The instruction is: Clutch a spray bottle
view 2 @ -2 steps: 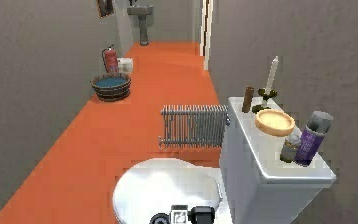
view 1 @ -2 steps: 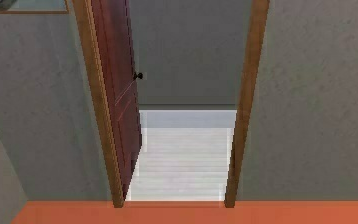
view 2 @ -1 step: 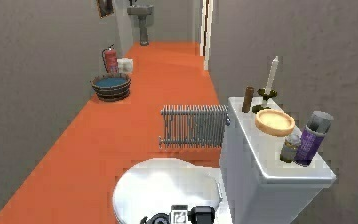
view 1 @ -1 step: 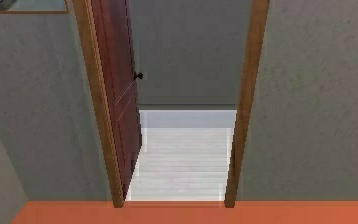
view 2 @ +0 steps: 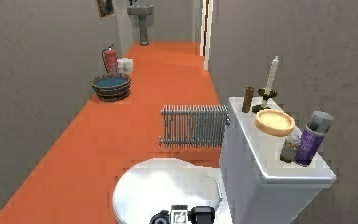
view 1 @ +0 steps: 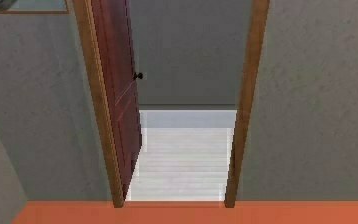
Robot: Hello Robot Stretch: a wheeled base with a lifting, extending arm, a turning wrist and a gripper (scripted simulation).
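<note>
A purple bottle with a grey head [view 2: 312, 140] stands on the white toilet tank [view 2: 257, 160] at the arm side view's right, and it looks like the spray bottle. A smaller grey-green item [view 2: 290, 149] stands against it. The gripper [view 2: 187, 216] peeks in at the bottom edge as a white marked square and a dark body. It lies over the white toilet lid [view 2: 162, 185], well to the left of and below the bottle. I cannot tell whether it holds anything.
On the tank also stand a tan dish [view 2: 275, 121], a brown bottle [view 2: 247, 99] and a candle [view 2: 272, 76]. A grey radiator [view 2: 193, 125], a dark basin [view 2: 111, 88], a red extinguisher [view 2: 110, 59] and a pedestal sink [view 2: 139, 20] line the orange floor. The forward view shows a doorway with an open dark door [view 1: 115, 90].
</note>
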